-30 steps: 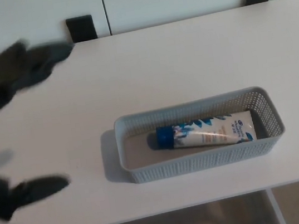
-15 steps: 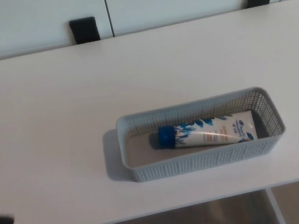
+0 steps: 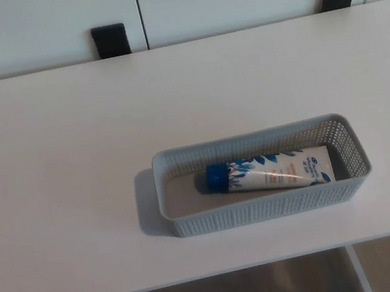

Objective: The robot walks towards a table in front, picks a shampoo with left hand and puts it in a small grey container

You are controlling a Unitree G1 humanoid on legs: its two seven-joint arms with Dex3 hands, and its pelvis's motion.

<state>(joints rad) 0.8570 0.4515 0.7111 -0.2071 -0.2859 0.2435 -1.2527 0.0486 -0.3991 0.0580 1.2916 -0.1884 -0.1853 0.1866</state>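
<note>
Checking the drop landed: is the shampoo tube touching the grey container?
Touching. The head view shows the shampoo tube lying on the floor of the grey container.

— Where is the left hand?
— Out of the head view; no part of it shows over the table (image 3: 52,174).
— And the right hand?
— Out of view too, arm and wrist alike.
</note>
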